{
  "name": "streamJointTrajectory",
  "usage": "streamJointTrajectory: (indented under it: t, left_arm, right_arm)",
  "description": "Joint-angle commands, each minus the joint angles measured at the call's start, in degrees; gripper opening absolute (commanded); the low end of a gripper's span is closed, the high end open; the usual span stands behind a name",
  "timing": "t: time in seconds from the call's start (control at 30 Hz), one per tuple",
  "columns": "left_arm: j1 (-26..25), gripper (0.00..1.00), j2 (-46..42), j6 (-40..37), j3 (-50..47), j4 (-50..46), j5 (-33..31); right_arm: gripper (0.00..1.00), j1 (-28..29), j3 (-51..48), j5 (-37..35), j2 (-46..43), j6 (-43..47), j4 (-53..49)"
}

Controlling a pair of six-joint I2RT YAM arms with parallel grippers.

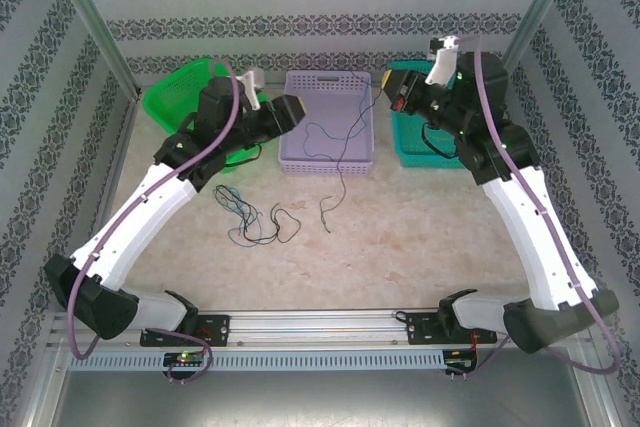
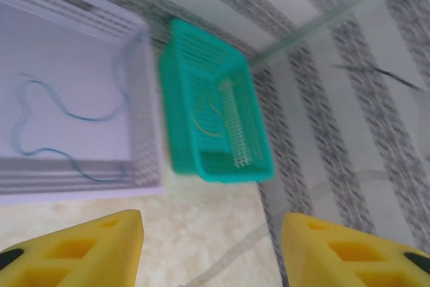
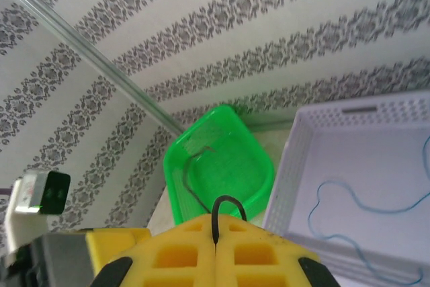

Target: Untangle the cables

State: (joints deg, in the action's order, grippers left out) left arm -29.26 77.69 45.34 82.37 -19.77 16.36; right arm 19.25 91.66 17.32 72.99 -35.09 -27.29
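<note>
Top external, containers: three baskets stand in a row at the far edge of the table (image 1: pixel 420 247): a green basket (image 1: pixel 170 97) at far left, a lavender basket (image 1: pixel 325 162) in the centre, and a teal basket (image 1: pixel 405 145) at far right.
Green basket, contents: the right wrist view shows one dark strand (image 3: pixel 191 173) curled on its floor.
Lavender basket, contents: the left wrist view shows a blue cable (image 2: pixel 67 113) lying in loose waves across its floor.
Teal basket, contents: a yellowish cable (image 2: pixel 205 122) is curved on its floor. The picture is blurred, so no more can be told.
Cable over the rim: a thin dark line (image 1: pixel 340 172) crosses the right part of the lavender basket and its near rim. It ends on the table just near of the basket.
Cables on the table: a tangle of cables (image 1: pixel 250 217), dark and blue, lies left of centre. It is near of the baskets and apart from them.
Left gripper (image 2: pixel 211 253): released, with its yellow fingers standing wide apart and nothing between them. It hangs over the left edge of the lavender basket.
Right gripper (image 3: pixel 215 230): clenched, with its yellow fingers pressed together. A dark cable (image 3: pixel 227 201) is pinched in the seam between them, and a small loop of it stands up above the fingertips.
Right gripper, place: raised at far right, over the teal basket.
</note>
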Motion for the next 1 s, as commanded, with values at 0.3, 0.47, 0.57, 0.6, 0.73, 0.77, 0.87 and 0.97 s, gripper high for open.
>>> streamJointTrajectory:
  t: [0.3,0.47,0.57,0.6,0.73,0.77,0.87,0.97]
  left_arm:
    - [-4.5,0.68,3.2,7.9,-0.1,19.8,-0.2]
    - [-7.8,0.69,4.2,19.2,0.2,23.0,-6.3]
    - [-8.3,0.69,4.8,21.3,2.6,15.4,-8.8]
    - [-8.3,0.69,5.1,21.7,3.5,12.5,-9.6]
    - [-8.2,0.58,5.6,24.2,3.5,11.0,-10.6]
    - [-8.2,0.55,5.8,24.2,3.8,10.9,-11.0]
    - [-8.1,0.50,6.6,23.8,4.6,9.8,-12.1]
    - [-8.0,0.46,7.5,24.0,5.1,10.6,-12.2]
  right_arm:
    - [0.00,5.0,-2.9,1.9,1.1,-10.5,3.8]
    - [0.00,6.1,-4.9,-0.1,1.2,-13.6,5.1]
    - [0.00,6.5,-5.3,-0.4,1.6,-15.3,6.0]
    - [0.00,6.8,-5.4,-0.7,1.7,-15.7,6.0]
    - [0.00,7.8,-5.9,-0.5,2.2,-16.7,6.4]
    - [0.00,8.0,-5.9,-0.5,2.3,-16.8,6.4]
    - [0.00,8.8,-6.2,-0.7,2.4,-17.0,6.3]
    - [0.00,9.4,-6.7,-0.6,2.3,-17.2,6.5]
